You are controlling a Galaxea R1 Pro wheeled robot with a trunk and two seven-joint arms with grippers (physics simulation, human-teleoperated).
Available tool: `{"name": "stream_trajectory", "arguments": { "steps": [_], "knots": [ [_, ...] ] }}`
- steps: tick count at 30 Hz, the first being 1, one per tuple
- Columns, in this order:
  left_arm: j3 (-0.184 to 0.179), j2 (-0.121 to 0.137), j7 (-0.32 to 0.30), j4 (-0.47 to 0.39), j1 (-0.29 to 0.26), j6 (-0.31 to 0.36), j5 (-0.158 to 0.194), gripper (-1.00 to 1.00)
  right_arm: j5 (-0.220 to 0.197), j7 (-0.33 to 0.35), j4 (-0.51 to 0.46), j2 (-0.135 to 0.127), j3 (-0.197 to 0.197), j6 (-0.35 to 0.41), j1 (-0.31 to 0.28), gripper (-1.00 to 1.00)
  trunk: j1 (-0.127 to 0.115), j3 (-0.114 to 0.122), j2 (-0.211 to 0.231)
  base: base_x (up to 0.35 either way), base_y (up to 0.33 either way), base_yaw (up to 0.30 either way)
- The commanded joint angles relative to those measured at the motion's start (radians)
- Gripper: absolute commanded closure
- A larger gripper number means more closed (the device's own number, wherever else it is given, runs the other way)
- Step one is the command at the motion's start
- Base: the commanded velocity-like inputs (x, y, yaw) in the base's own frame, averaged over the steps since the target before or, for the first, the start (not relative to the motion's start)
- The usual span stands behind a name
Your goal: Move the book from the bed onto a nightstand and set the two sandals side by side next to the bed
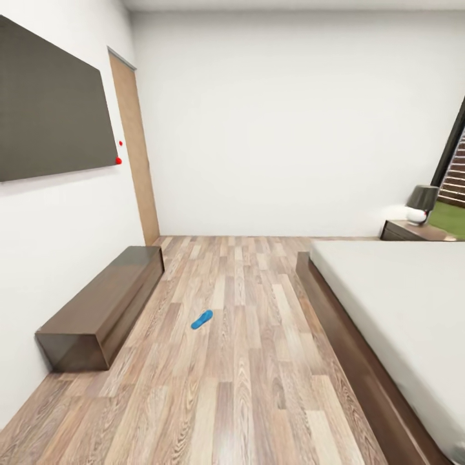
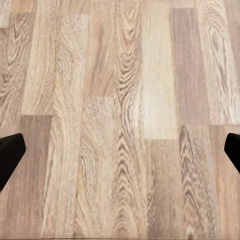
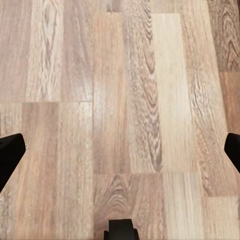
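While the robot faced down the length of the white-walled bedroom, one bright blue flat flip-flop sandal (image 1: 202, 319) lay on the light brown wood-plank floor (image 1: 258, 387) ahead, roughly midway between the long low dark cabinet (image 1: 103, 310) on the robot's left and the low dark-wood platform bed (image 1: 361, 361) with its grey-beige mattress on its right. The sandal's long axis ran diagonally, its farther end tipped towards the bed. It sat slightly left of the head view's centre, so the left arm was probably the nearer one, though the robot would have had to drive closer first.

Both wrist cameras looked straight down at bare planks. The left gripper (image 2: 120, 150) had its dark fingertips (image 2: 11, 150) parted far to each edge of its picture, holding nothing; the right gripper (image 3: 120, 150) was spread just as wide and equally empty.

Beyond the bed's far corner stood the small dark reddish-brown nightstand (image 1: 413, 230) bearing a dark-shaded, white-based lamp (image 1: 420, 204), beside the dark-framed window (image 1: 452, 155). A tan wooden door (image 1: 137, 148) and a large dark wall panel (image 1: 51, 103) occupied the left wall. I could make out just one sandal, and no book on the visible part of the mattress, which the frame cut off at the right.
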Motion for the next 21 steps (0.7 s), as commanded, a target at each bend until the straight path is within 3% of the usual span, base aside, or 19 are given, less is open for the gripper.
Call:
{"name": "stream_trajectory", "arguments": {
  "steps": [1, 21],
  "knots": [
    [0.0, 0.0, 0.0, 0.0, 0.0, -0.002, 0.001, -1.0, -0.001, -0.002, 0.0, 0.0, 0.001, -0.003, 0.0, -1.0, 0.0, -0.002, 0.0, 0.0, 0.0, 0.229],
    [0.0, 0.0, 0.0, 0.0, 0.0, -0.002, 0.0, -1.0, 0.002, -0.002, 0.0, 0.0, 0.002, -0.003, 0.0, -1.0, 0.0, -0.022, 0.0, 0.0, 0.0, 0.232]
  ]
}}
